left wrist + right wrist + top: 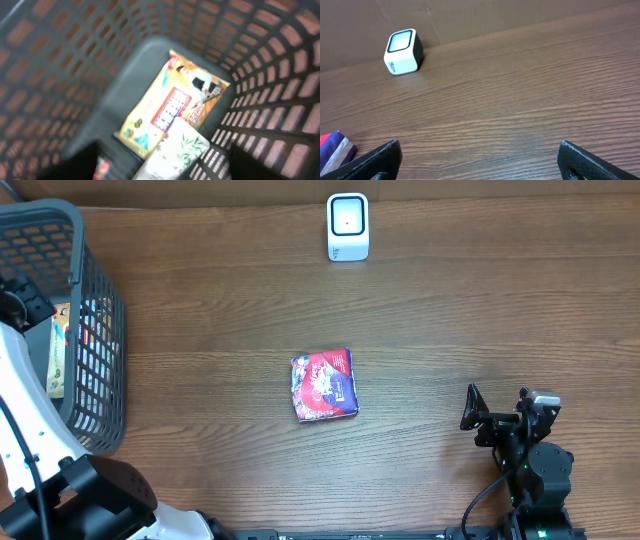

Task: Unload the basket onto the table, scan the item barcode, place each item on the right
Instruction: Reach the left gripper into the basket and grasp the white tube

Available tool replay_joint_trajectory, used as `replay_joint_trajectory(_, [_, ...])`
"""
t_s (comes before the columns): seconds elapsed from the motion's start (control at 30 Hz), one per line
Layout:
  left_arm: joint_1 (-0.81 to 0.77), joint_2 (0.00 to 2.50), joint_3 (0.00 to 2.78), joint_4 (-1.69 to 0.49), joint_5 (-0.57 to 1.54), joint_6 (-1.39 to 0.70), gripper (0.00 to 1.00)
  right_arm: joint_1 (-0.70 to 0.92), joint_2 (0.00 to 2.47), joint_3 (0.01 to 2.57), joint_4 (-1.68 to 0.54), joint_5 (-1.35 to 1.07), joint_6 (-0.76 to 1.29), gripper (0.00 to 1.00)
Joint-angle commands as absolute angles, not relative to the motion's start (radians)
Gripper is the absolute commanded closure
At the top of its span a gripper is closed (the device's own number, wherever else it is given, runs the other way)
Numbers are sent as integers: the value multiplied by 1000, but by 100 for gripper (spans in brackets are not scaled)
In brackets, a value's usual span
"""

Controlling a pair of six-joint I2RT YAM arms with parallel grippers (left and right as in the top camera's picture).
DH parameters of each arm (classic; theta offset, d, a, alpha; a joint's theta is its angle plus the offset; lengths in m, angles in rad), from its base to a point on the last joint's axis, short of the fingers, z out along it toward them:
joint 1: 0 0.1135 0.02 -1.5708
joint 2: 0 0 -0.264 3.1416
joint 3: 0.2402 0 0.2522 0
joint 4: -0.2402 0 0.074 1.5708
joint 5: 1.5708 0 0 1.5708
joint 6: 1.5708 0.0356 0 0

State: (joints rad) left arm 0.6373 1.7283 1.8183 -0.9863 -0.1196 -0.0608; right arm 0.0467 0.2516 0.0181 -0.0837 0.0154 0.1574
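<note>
the flat red packet [323,385] looks light, soft and crinkly, best pinched at an edge; right claw [480,162] gapes empty, left claw [160,170] too blurred to tell.

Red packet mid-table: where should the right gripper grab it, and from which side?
Probably from above: the packet lies flat, so its sides offer little. Close the open right gripper across two opposite edges, wrist turned to match its slight tilt.

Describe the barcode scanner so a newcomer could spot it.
Look along the far edge of the wooden table, near its middle. The scanner stands there alone: a small white box with a pale window, unlike the flat red packet at mid-table.
</note>
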Motion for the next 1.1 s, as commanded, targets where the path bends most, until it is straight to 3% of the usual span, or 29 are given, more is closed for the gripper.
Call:
replay_joint_trajectory(0.0, [679,1734,1819,-1018,-96,-193,3,51,251,8,-81,28,159,0])
replay_joint_trajectory(0.27, [690,1817,1785,-1066,-94,-73,2,51,251,8,-81,28,159,0])
replay_joint_trajectory(0.4, [690,1920,1785,-1126,36,17,2,51,251,8,-81,28,159,0])
replay_joint_trajectory(0.67, [690,2143,1784,-1217,92,113,9,51,251,8,-81,28,159,0])
replay_joint_trajectory(0.8, [690,2199,1783,-1237,129,139,20,51,251,8,-81,28,159,0])
replay_joint_trajectory(0.9, [690,2204,1771,-1235,135,151,20,51,251,8,-81,28,159,0])
replay_joint_trajectory(0.93, [690,2204,1770,-1234,136,150,23,51,251,8,-81,28,159,0])
replay_joint_trajectory(1.0, [690,2204,1770,-1234,136,150,43,51,251,8,-81,28,159,0])
replay_joint_trajectory(1.07, [690,2204,1770,-1234,134,150,55,51,251,8,-81,28,159,0])
